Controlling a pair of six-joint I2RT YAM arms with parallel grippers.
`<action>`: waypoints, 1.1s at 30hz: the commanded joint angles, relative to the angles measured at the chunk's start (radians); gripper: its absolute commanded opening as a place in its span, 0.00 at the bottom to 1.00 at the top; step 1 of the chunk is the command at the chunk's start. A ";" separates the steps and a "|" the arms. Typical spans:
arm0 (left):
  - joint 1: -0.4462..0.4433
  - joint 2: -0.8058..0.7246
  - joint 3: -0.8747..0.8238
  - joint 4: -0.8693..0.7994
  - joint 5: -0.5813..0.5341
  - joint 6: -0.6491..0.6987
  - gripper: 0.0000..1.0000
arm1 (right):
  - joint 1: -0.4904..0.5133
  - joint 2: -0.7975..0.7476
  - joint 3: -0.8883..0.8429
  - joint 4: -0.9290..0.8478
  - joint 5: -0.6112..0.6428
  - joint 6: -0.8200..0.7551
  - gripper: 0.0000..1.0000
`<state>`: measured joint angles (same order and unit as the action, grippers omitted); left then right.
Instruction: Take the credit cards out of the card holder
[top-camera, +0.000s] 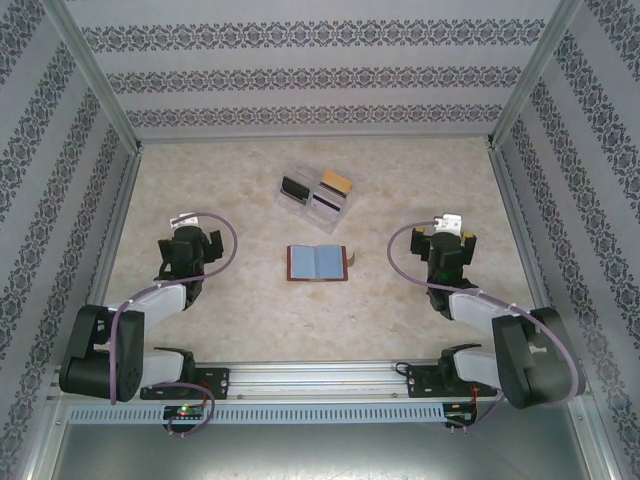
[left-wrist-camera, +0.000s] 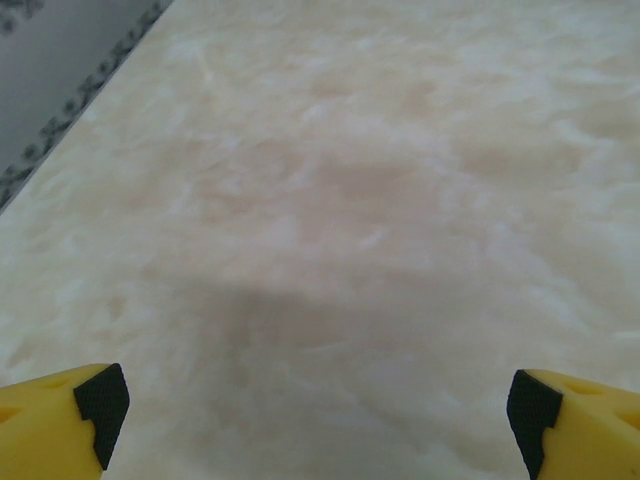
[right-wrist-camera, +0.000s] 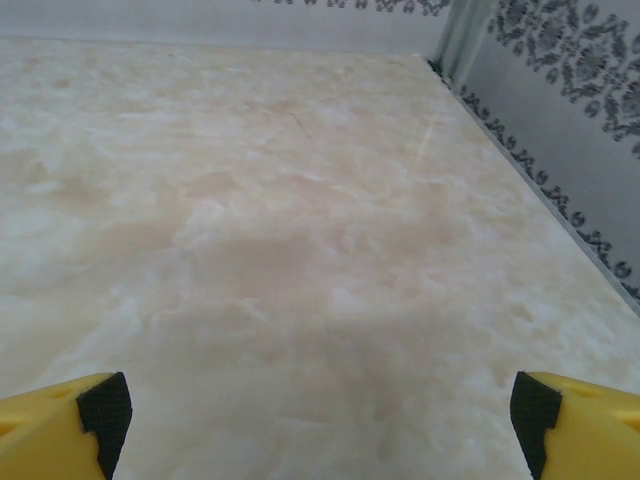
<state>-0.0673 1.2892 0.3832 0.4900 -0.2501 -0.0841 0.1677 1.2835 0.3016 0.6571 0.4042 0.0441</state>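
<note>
Card holder (top-camera: 317, 263) between left gripper (top-camera: 188, 238) and right gripper (top-camera: 445, 233), untouched

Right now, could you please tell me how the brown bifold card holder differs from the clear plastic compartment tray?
The brown leather-like card holder is opaque and lies open, blue-grey pockets up; the clear plastic compartment tray is see-through. The card holder sits square; the tray is turned askew. The card holder lies nearer the arms, the tray behind it. Both rest on the marbled table.
</note>
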 joint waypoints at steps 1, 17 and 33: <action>0.032 0.033 -0.017 0.216 0.114 0.070 0.99 | -0.006 0.029 0.036 0.097 -0.057 -0.044 0.98; 0.061 0.236 -0.023 0.416 0.252 0.081 0.99 | -0.086 0.235 0.006 0.381 -0.156 -0.026 0.98; 0.059 0.271 0.023 0.353 0.207 0.070 0.99 | -0.108 0.226 0.065 0.271 -0.148 0.010 0.98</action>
<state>-0.0174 1.5578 0.3935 0.8238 -0.0341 -0.0254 0.0673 1.5066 0.3504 0.9169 0.2672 0.0303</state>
